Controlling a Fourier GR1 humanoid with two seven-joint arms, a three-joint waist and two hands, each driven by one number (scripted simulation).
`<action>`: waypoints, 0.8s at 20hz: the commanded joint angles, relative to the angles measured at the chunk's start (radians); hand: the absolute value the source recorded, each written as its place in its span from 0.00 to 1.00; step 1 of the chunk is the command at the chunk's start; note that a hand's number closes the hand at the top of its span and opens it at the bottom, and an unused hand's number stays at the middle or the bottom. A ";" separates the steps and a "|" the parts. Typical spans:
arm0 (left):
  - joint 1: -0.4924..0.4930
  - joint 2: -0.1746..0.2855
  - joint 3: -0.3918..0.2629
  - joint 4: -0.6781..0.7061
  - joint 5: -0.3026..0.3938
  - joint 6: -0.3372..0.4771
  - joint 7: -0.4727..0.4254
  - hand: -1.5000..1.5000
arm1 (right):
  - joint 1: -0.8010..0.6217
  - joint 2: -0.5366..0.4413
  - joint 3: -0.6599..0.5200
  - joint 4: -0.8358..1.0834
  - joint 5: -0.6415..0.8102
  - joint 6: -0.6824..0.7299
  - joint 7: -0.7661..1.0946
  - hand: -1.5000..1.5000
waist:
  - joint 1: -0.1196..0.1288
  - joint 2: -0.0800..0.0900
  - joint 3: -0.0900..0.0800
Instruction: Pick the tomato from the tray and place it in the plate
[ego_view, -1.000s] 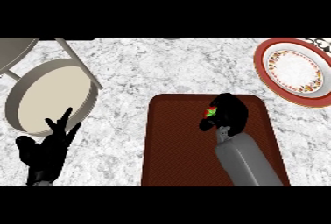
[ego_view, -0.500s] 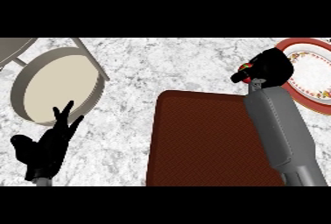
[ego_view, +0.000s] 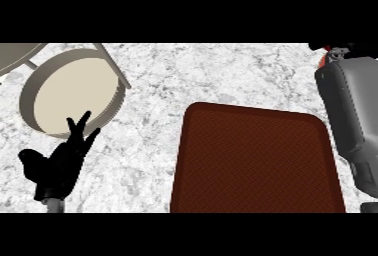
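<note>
No tomato visible on tray (ego_view: 255, 160); judged carried by right hand (ego_view: 358, 47), mostly cut off top right, grasp unreadable. Plate unseen, presumably beyond it. Left hand (ego_view: 55, 165) rests lower left, fingers spread, holding nothing.

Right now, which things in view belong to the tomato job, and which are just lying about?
Job:
- dark red tray, lower middle
- right forearm, running up to the top right corner; tomato and plate cannot be made out there

Lying about:
- round beige pan, upper left
- left hand, resting open, lower left
- marble counter
</note>
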 joint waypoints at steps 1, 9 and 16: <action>-0.006 -0.049 -0.074 0.045 0.012 -0.029 0.038 0.50 | -0.063 -0.023 -0.057 0.036 0.121 -0.134 0.238 1.00 | -0.010 0.008 -0.009; 0.001 -0.049 -0.068 0.031 0.016 -0.030 0.055 0.50 | -0.021 -0.031 -0.186 0.026 0.293 -0.315 0.254 1.00 | -0.033 0.002 -0.003; 0.027 -0.062 -0.062 0.048 0.005 -0.014 0.050 0.50 | 0.072 -0.033 -0.301 0.035 0.474 -0.399 0.282 1.00 | -0.065 -0.012 -0.004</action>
